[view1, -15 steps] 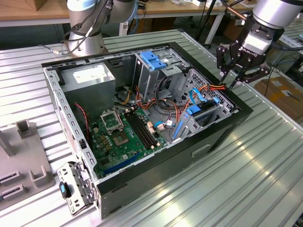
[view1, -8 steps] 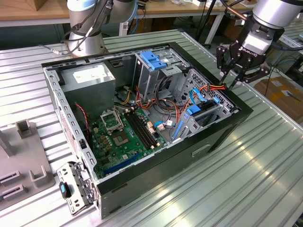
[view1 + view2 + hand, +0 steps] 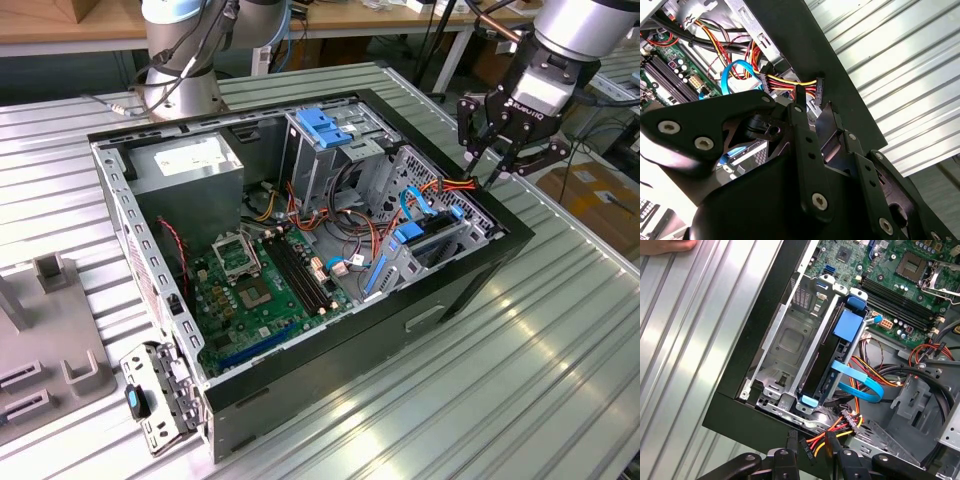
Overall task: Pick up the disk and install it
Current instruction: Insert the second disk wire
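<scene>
The disk (image 3: 839, 357) stands on edge in a bay of the drive cage at the open computer case's corner, with its blue rails and tab showing; in the exterior view the disk (image 3: 432, 240) is at the case's right end. My gripper (image 3: 490, 172) hangs just above that corner, apart from the disk. In both wrist views the fingers sit close together on the black power connector (image 3: 816, 88) at the end of the yellow, red and orange wires. The connector (image 3: 807, 447) lies over the case's rim between my gripper's (image 3: 810, 442) fingertips.
A blue flat cable (image 3: 862, 382) loops beside the disk. The motherboard (image 3: 265, 285), power supply (image 3: 185, 165) and a blue-latched cage (image 3: 325, 125) fill the case. Another arm's base (image 3: 180, 70) stands behind. A grey fixture (image 3: 50, 330) sits at the exterior view's left. A hand (image 3: 667, 245) rests on the table.
</scene>
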